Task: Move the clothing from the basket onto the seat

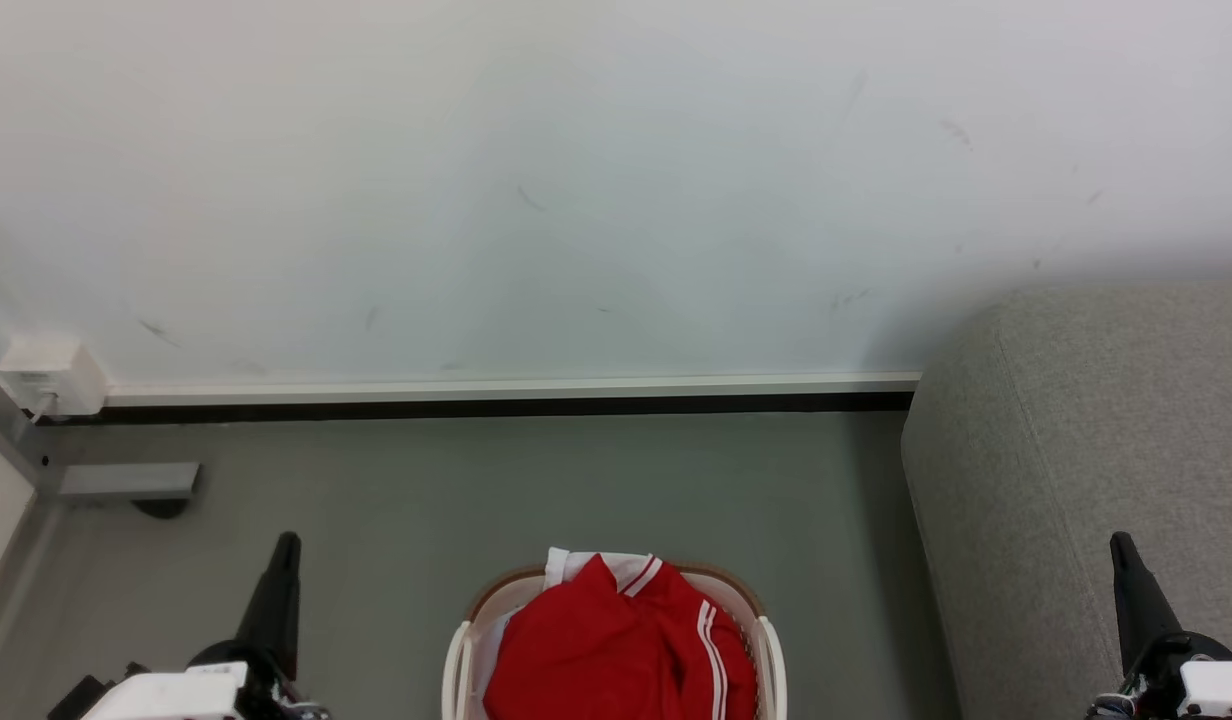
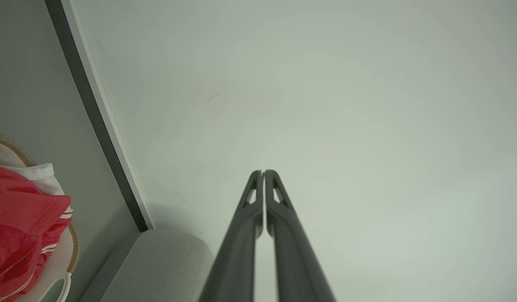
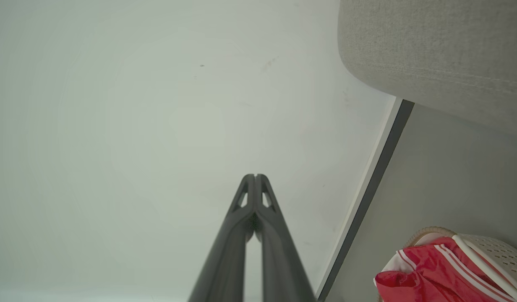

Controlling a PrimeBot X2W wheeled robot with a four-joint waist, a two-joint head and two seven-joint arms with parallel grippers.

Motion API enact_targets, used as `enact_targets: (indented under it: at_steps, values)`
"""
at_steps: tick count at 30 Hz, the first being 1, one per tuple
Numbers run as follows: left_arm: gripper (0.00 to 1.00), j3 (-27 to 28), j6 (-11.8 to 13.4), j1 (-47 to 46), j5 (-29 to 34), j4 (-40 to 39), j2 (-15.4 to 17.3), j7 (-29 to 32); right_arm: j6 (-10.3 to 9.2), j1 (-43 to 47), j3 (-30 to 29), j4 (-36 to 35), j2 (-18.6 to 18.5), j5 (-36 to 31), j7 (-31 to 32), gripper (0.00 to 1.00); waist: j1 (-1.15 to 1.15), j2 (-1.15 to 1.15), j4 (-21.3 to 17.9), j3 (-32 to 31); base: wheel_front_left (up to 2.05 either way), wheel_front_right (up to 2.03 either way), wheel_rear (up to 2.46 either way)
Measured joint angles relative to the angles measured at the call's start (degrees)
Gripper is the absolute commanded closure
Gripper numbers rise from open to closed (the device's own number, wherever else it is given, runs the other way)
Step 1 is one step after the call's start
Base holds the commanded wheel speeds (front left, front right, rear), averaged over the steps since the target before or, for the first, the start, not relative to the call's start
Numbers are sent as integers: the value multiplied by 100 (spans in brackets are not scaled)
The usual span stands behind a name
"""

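- The clothing (image 1: 616, 650), bright red with white stripes and trim, lies heaped in the laundry basket (image 1: 768, 640) at the bottom centre of the head view, mounded above the braided rim.
- It looks soft, light and limp. I'd expect it to sag and trail once lifted, and a shallow pinch might bring up a single layer or drag a second garment along.
- The likeliest hold, to my eye, is the raised fold at the top of the heap, or the white-trimmed edge at its upper side, taken deep enough to gather a bunch of cloth.
- The grey upholstered seat (image 1: 1076, 450) stands on the right side of that view, with a strip of floor between it and the basket.
- The left gripper (image 1: 288, 545) at the lower left and the right gripper (image 1: 1122, 545) at the lower right both have their fingers pressed together on nothing, well apart from the basket.
- The bottom edge cuts off the basket's near half, so I can't tell how many garments there are or how deep they go. The seat runs off the frame at the right.
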Motion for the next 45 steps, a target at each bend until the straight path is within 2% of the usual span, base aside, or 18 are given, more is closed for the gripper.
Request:
enact_targets:
  at_steps: [1,2,7,22,31,45]
  values:
    - [100,0,0,0,0,0,0,0,0,0,0,0,0,0,0,100,0,0,0,0,0,0,0]
    - [0,-1,3,5,2,15,-2,-2,0,7,2,16,3,0,-1,0,0,0,0,0,0,0,0]
    - [0,-37,27,211,4,222,-47,-23,0,224,57,222,94,0,-20,0,0,0,0,0,0,0,0]
    - [0,-257,27,294,238,148,-48,-448,0,308,363,63,88,-413,-442,0,0,0,3,2,0,0,0]
    - [0,-354,27,328,669,69,-48,-666,0,368,488,-70,82,-1314,-664,0,0,0,7,-1,0,0,0]
    - [0,-441,85,403,2004,18,-45,-949,0,420,697,-338,77,-2874,-956,0,0,0,9,1,0,0,0]
